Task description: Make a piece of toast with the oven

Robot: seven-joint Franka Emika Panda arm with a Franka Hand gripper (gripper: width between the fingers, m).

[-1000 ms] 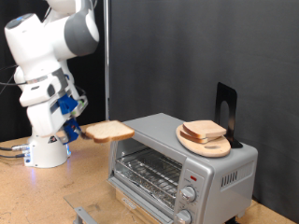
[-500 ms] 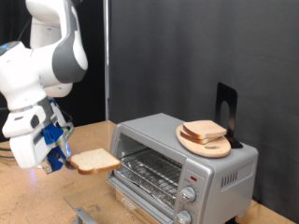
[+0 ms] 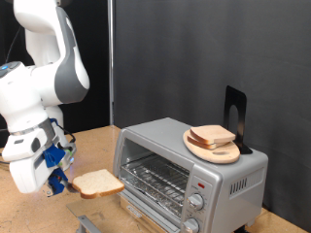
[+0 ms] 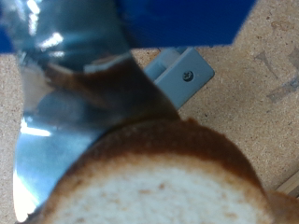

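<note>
My gripper (image 3: pixel 64 182) is shut on a metal tool that holds the piece of toast (image 3: pixel 97 183), a pale slice with a brown crust, held flat and low on the exterior view's left, in front of the oven's open mouth. In the wrist view the toast (image 4: pixel 154 182) shows in the lower part of the frame, below the metal tool (image 4: pixel 75 84). The silver oven (image 3: pixel 190 165) stands at the right with its door down, its wire rack (image 3: pixel 155 177) showing, and two round knobs (image 3: pixel 197 202) on its front.
A round wooden board (image 3: pixel 213 146) with other bread slices (image 3: pixel 211 135) lies on the oven's top, beside a black stand (image 3: pixel 234 115). The wooden table (image 3: pixel 29 214) spreads below the gripper. The end of the oven door's grey handle (image 4: pixel 182 73) shows in the wrist view.
The arm has swung down and towards the exterior view's left and bottom, carrying the toast from level with the oven's top to level with its open mouth.
</note>
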